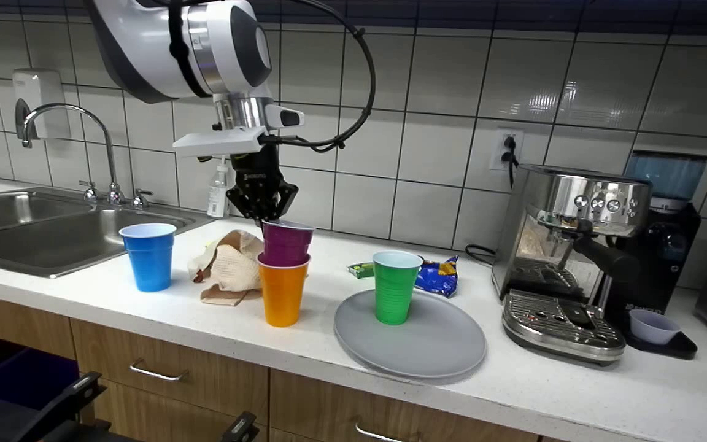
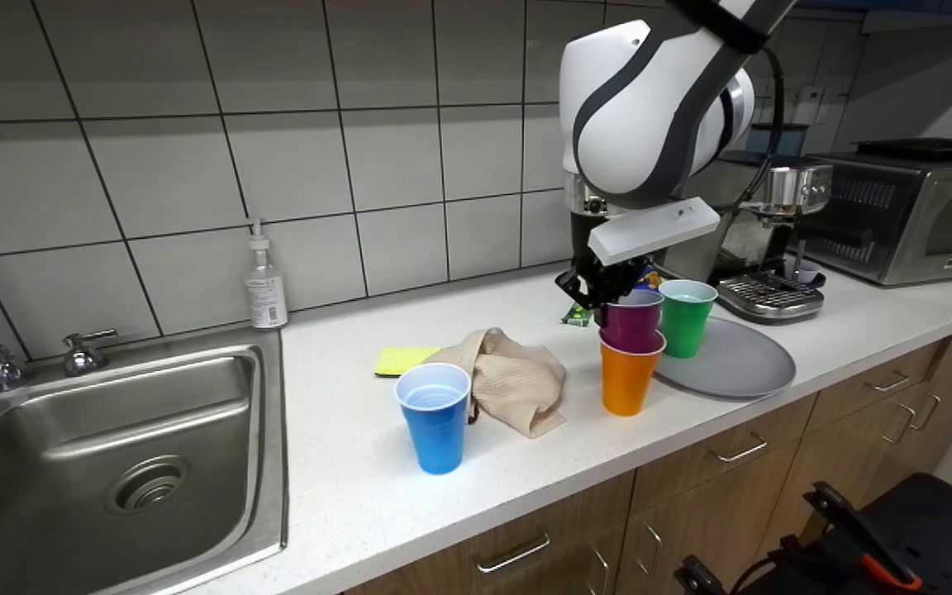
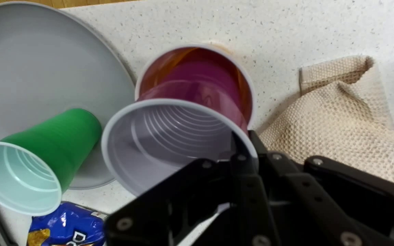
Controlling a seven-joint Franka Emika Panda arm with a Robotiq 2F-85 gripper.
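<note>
Just right of centre in the wrist view, the gripper [image 3: 248, 145] is closed to a thin gap, pinching the purple cup [image 3: 178, 136] at its rim, 1 finger inside and 1 outside; that thin edge probably suits a narrow pinch and leaves the body free. Left of centre in an exterior view, the purple cup's lower end sits inside the orange cup [image 1: 283, 296], its upper part clear above and slightly tilted; I cannot tell whether it touches the bottom. The orange cup stands upright, and the matching taper likely lets the 2 nest. Further right in that frame, the green cup [image 1: 394, 294] stands on the plate [image 1: 445, 350], whose flat face presumably steadies it. At left, the blue cup [image 1: 151, 263] stands well apart.

All 4 cups look like thin plastic; the purple and green cups show pale, ringed linings. The plate is a smooth, matte grey disc. At the right of the wrist view lies a rumpled beige cloth [image 3: 340, 126] with a waffle weave; at lower left, a bag [image 3: 67, 222] shows glossy, crinkled blue film.
</note>
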